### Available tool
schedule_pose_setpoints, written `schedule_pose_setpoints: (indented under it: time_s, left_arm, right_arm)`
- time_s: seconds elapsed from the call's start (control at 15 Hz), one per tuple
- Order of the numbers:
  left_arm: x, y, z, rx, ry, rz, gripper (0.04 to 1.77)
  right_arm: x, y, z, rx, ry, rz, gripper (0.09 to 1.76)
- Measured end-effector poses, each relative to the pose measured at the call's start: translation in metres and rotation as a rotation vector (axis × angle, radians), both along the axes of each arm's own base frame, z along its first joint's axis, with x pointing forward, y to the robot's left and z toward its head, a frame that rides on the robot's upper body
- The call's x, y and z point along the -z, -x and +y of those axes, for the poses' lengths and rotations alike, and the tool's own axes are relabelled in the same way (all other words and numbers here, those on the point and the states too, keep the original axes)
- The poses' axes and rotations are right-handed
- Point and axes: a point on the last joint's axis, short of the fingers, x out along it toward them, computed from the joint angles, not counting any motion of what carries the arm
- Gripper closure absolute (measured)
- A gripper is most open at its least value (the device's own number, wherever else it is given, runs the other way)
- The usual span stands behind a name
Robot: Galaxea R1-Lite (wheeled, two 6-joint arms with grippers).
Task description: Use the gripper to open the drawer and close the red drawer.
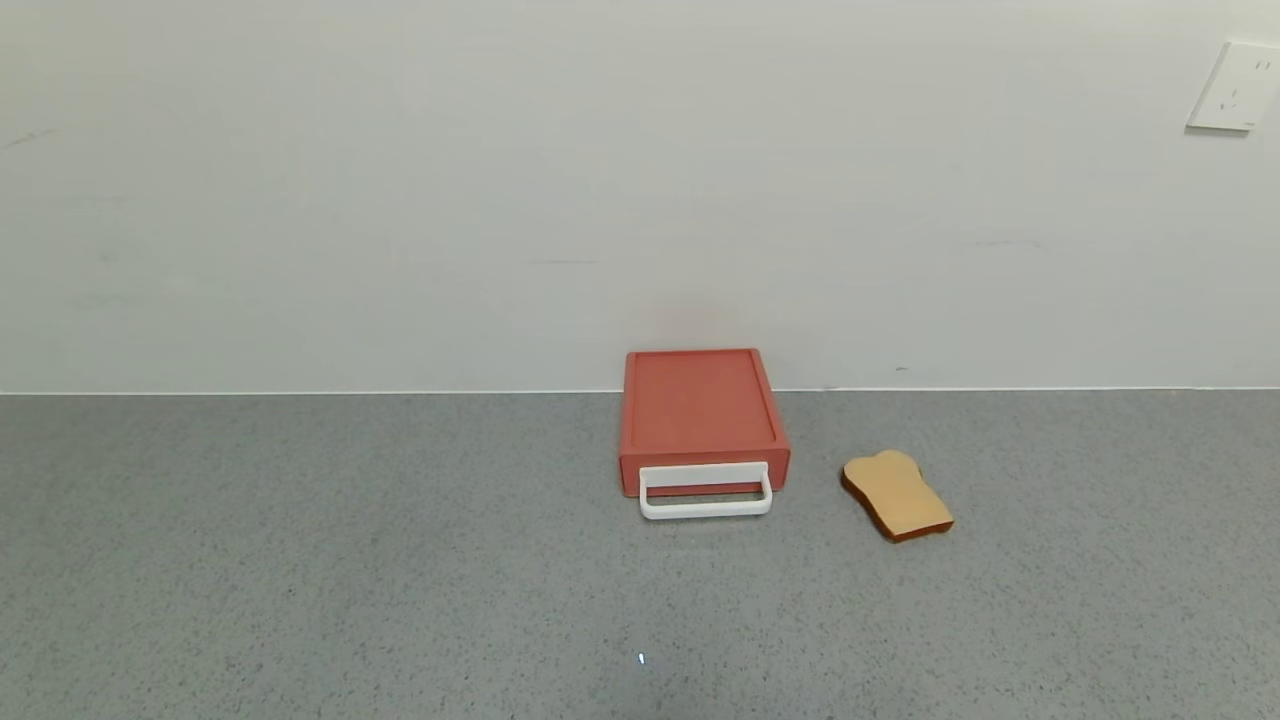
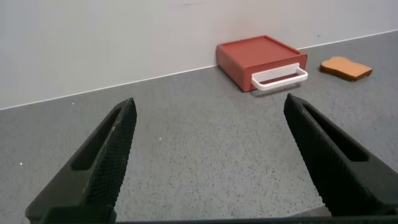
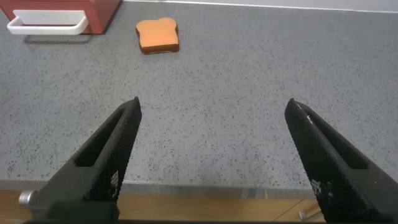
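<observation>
The red drawer (image 1: 702, 412) is a low red-orange box against the wall at the middle of the grey counter, its tray pushed in and its white loop handle (image 1: 705, 492) facing me. It also shows in the left wrist view as the drawer (image 2: 260, 57) and, partly cut off, in the right wrist view as the drawer (image 3: 99, 14). Neither arm appears in the head view. My left gripper (image 2: 210, 104) is open over bare counter, well short of the drawer. My right gripper (image 3: 212, 107) is open near the counter's front edge, nothing between its fingers.
A tan toast-shaped slice (image 1: 897, 495) lies flat on the counter to the right of the drawer. A white wall socket (image 1: 1236, 88) sits high on the wall at the right. The counter's front edge (image 3: 205, 190) shows in the right wrist view.
</observation>
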Motion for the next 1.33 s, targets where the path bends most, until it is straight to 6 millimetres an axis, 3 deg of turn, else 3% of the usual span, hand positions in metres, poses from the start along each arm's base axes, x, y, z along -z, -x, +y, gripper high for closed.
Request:
schedule_pose_setpoints:
  time_s: [0.2,0.53,0.87,1.33]
  left_arm:
    - [0.021,-0.005,0.001,-0.053,-0.043,0.009,0.10]
    - [0.039,-0.010,0.004,-0.185,-0.020,0.075,0.09]
    - [0.049,-0.011,0.004,-0.182,0.037,0.172,0.09]
    - [0.048,-0.011,0.004,-0.182,0.056,0.163,0.09]
  right_arm:
    - [0.000,0.000,0.000,0.001,0.000,0.000,0.15]
    - [0.000,0.000,0.000,0.001,0.000,0.000,0.15]
    - [0.000,0.000,0.000,0.001,0.001,-0.001,0.15]
    - [0.000,0.000,0.000,0.001,0.000,0.000,0.15]
